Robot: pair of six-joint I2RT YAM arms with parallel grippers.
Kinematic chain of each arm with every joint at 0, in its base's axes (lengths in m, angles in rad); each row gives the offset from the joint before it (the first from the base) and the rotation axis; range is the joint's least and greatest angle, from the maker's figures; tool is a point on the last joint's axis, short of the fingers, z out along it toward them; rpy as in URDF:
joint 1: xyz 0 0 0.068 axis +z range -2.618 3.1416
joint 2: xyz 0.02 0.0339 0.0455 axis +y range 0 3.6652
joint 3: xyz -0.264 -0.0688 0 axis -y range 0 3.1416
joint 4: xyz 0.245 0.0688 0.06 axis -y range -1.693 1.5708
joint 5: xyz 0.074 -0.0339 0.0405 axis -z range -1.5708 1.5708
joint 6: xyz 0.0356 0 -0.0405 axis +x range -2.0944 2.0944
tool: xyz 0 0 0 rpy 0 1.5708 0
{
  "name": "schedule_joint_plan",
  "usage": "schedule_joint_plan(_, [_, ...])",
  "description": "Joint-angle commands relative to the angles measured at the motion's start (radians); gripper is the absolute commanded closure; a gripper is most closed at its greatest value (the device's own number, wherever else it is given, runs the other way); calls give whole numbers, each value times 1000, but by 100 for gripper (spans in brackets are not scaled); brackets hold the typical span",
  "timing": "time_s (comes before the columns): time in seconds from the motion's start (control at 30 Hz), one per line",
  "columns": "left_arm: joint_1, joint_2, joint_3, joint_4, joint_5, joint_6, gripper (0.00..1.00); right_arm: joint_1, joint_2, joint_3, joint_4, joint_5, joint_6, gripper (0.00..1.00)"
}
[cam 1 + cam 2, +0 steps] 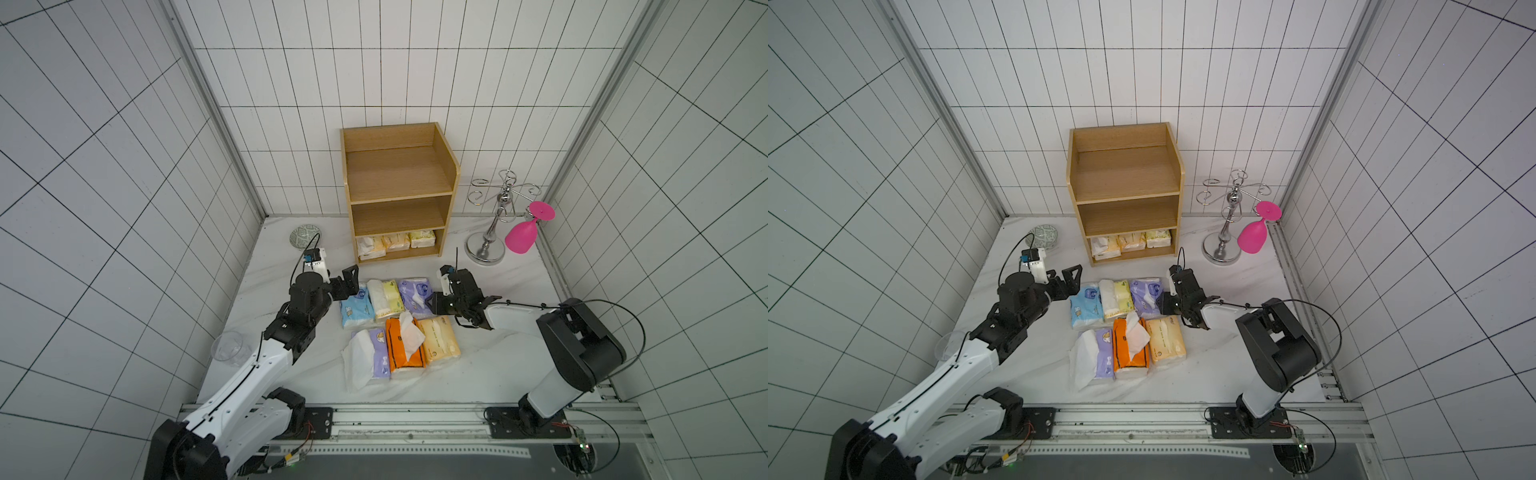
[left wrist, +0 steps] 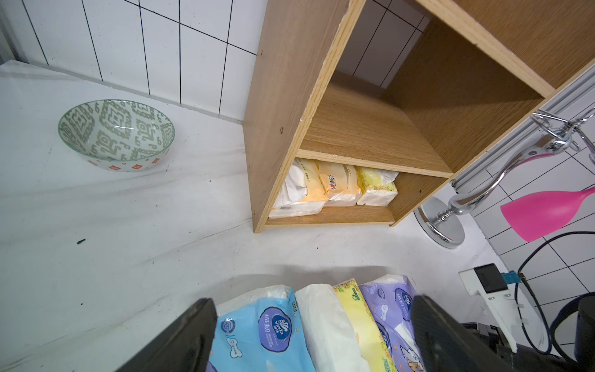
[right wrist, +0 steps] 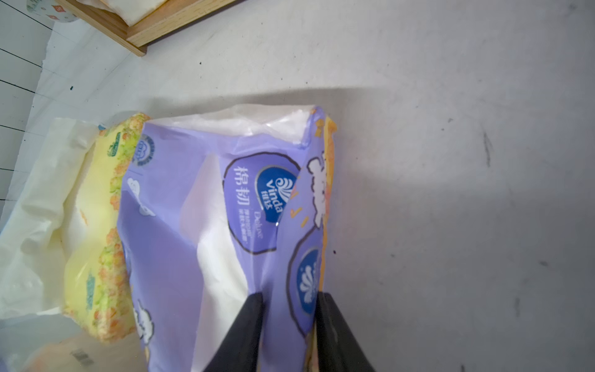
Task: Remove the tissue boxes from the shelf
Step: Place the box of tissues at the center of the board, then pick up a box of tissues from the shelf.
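The wooden shelf (image 1: 399, 174) (image 1: 1125, 174) (image 2: 289, 96) stands at the back wall. Three tissue boxes (image 1: 395, 242) (image 2: 335, 190) lie on its bottom tier; the upper tiers are bare. Several more packs lie on the table in two rows. My right gripper (image 1: 432, 303) (image 3: 291, 296) is opening at the right edge of the purple pack (image 1: 413, 293) (image 3: 193, 225), which lies beside the pale yellow pack (image 1: 388, 299). My left gripper (image 1: 351, 284) (image 2: 312, 302) stands open above the far end of the light blue pack (image 1: 356, 309) (image 2: 260, 328), holding nothing.
A patterned bowl (image 1: 305, 237) (image 2: 116, 135) sits left of the shelf. A silver stand (image 1: 488, 245) with a hanging pink glass (image 1: 521, 237) is to its right. A clear cup (image 1: 228, 347) stands by my left arm. White-and-purple, orange and peach (image 1: 438, 340) packs fill the front row.
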Motion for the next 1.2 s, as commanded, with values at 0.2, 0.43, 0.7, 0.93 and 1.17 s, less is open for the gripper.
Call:
schedule_joint_plan(0.2, [41,93,62,49,17,-5,2,11,-184,23,-114,76,15,31])
schedule_joint_plan(0.43, [111,241,168,173,109,-26,2,15,-171,83,98,50,202,34])
schedule_joint_plan(0.7, [122,401,310,216,158,-3,2,50,87,189,450,116,404,45])
schedule_joint_plan(0.93, [155,496,371,246,217,2,2,79,333,367,579,148,483,49])
schedule_joint_plan(1.17, [185,534,353,297,293,8,2,86,496,514,588,149,493,50])
